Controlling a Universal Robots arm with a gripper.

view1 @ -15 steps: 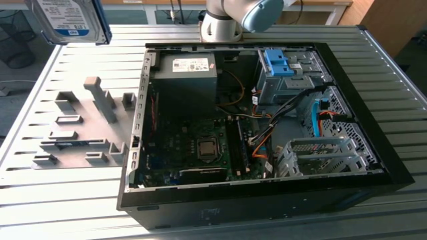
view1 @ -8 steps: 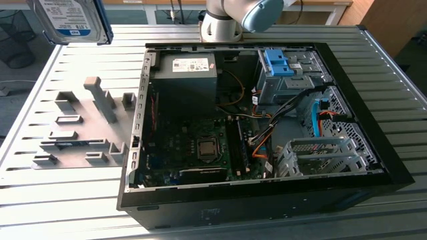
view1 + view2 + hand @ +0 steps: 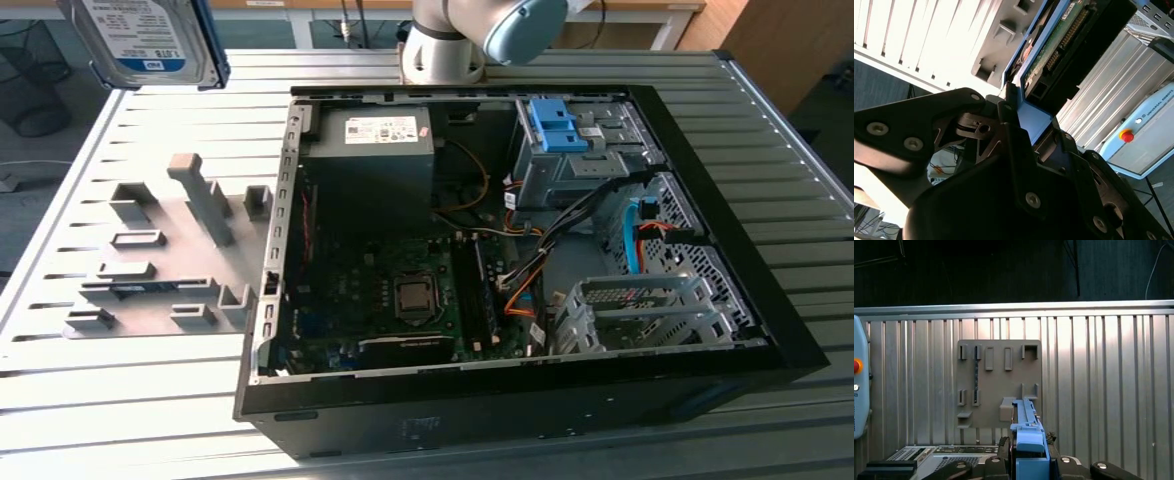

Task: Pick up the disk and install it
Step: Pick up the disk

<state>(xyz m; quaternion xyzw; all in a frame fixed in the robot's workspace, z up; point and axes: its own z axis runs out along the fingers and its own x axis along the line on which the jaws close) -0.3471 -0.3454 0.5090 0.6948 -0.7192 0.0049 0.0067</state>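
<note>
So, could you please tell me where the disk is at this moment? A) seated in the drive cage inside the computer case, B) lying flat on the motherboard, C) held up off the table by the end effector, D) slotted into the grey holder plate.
C: the disk is up in the air above the grey holder plate, outside the computer case, and the first wrist view shows its blue frame clamped in the end effector.
</note>
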